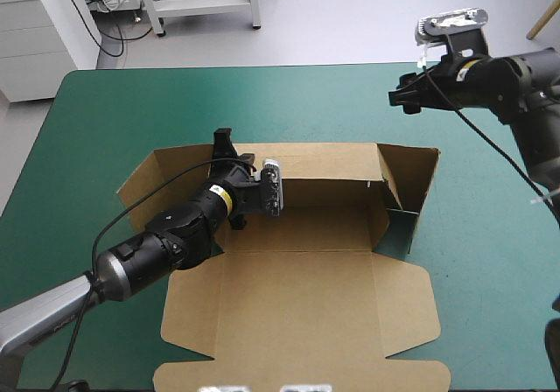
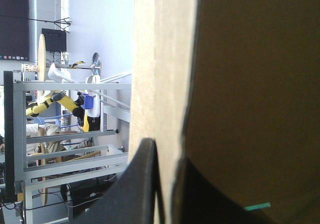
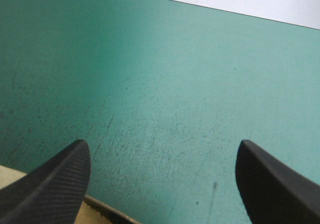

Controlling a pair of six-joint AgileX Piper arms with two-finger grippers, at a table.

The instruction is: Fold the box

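Box (image 1: pixel 306 269): brown, mid-table on teal-green cover (image 1: pixel 105 121), long axis left–right, rear wall partly raised, lid flat toward robot. Left gripper (image 1: pixel 224 140) nearer, clamped on rear wall's left end. Right gripper (image 1: pixel 404 96) spread wide, raised, well apart beyond box's right end.

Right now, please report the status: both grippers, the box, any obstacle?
Left gripper shut on the box, at its raised far wall. Right gripper open over the teal-green cover, beyond the box. Lid flat, right wall up. No obstacle seen.
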